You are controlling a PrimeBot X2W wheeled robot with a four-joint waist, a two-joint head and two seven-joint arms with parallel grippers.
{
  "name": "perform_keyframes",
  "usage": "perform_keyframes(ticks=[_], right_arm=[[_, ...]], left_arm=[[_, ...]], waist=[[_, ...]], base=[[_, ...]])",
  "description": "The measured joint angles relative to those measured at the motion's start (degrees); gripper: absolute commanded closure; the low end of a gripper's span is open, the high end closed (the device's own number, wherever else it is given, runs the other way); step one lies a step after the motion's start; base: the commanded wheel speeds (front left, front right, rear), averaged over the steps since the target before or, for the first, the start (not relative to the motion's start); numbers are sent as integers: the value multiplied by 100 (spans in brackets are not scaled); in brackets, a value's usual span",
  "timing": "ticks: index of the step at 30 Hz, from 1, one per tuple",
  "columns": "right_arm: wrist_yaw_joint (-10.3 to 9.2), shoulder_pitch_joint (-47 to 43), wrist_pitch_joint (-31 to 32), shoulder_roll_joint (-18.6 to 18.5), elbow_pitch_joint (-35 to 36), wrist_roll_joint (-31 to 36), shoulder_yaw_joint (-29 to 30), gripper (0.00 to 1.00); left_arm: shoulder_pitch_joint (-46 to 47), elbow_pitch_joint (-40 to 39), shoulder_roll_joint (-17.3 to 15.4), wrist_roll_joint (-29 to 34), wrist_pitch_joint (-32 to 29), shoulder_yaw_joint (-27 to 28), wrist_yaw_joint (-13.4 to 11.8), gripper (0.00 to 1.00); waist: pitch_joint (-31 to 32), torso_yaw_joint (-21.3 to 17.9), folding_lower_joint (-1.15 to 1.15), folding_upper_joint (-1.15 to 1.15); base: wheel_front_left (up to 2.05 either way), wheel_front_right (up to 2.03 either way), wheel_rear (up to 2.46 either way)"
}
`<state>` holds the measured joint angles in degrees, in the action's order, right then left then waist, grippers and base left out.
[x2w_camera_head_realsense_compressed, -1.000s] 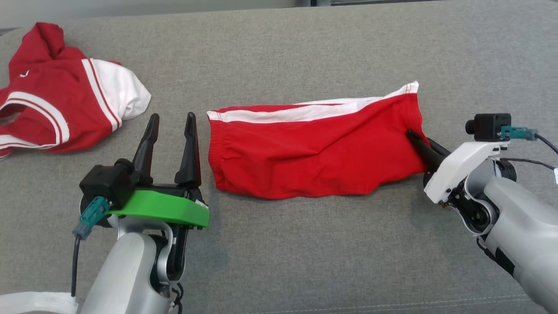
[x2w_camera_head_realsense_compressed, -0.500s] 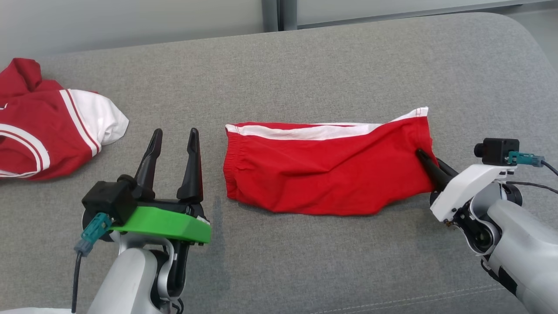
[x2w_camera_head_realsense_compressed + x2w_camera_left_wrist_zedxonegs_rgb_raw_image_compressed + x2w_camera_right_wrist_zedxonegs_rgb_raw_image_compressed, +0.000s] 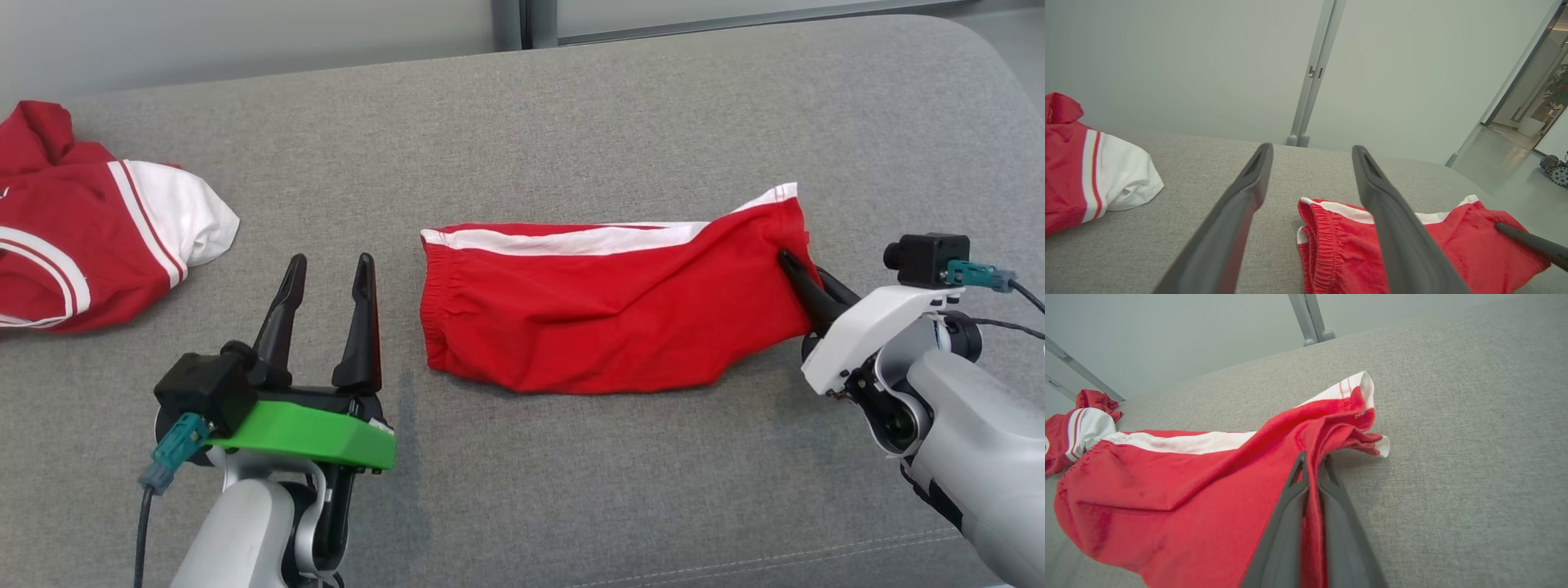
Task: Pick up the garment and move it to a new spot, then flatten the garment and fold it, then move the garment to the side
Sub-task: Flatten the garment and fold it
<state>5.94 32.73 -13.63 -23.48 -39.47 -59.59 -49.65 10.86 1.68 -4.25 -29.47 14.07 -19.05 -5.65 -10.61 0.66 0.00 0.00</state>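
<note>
My R gripper is clenched on one end of the shorts, cloth pinched btw both fingers; shorts lie on the cushion, reaching toward my L gripper; L gripper spread wide, holding nothing, waistband just beside it; jersey well to its left.

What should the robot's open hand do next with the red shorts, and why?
Probably slide the left gripper sideways to the red shorts' elastic waistband and close on it. Its fingers stand open beside that end, touching nothing, while the right gripper is shut on the opposite edge. Holding both ends should let it lift or pull the cloth flat.
</note>
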Motion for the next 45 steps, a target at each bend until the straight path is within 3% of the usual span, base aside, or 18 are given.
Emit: perform_keyframes(ticks=[5, 6, 9, 10, 11, 18, 29, 34, 45], right_arm=[[-16, 25, -3, 11, -99, 46, 38, 100], [-47, 24, -4, 19, -122, 60, 46, 96], [-100, 24, -31, 45, -185, 69, 89, 39], [-118, 24, -38, 49, -201, 75, 111, 9], [-155, 24, -46, 48, -218, 99, 135, 0], [-360, 40, -47, 24, -145, 372, 581, 0], [-793, 188, -68, -142, 876, 1439, 1404, 0], [-1067, 2, -86, -3, 1606, 1940, 1853, 0], [-1257, -1057, -96, 338, 2599, 2669, 2448, 0]], left_arm=[[-8, -36, 0, 0, -42, 3, -30, 0], [-11, -40, 0, 0, -42, 3, -43, 0], [-20, -52, -8, 1, -51, -35, -43, 0], [-23, -58, -9, 4, -51, -68, -43, 0], [-26, -59, -9, 21, -54, -102, -43, 0], [-94, -14, -9, 62, -91, -114, -43, 0], [-200, 156, -30, 257, -81, -125, -43, 0], [-249, 165, -40, 358, -32, -74, -47, 0], [-565, 153, -59, 659, 18, 369, -100, 0]], waist=[[-35, 19, 0, 0], [-41, 21, 0, 0], [-55, 21, 0, 0], [-59, 19, 0, 0], [-62, 16, 0, 0], [-71, -51, 0, 0], [-12, -258, 0, 0], [72, -347, 0, 0], [226, -554, 0, 0]], base=[[0, 0, 0], [0, 0, 0], [0, 0, 0], [0, 0, 0], [0, 0, 0], [0, 0, 0], [0, 0, 0], [0, 0, 0], [0, 0, 0]])
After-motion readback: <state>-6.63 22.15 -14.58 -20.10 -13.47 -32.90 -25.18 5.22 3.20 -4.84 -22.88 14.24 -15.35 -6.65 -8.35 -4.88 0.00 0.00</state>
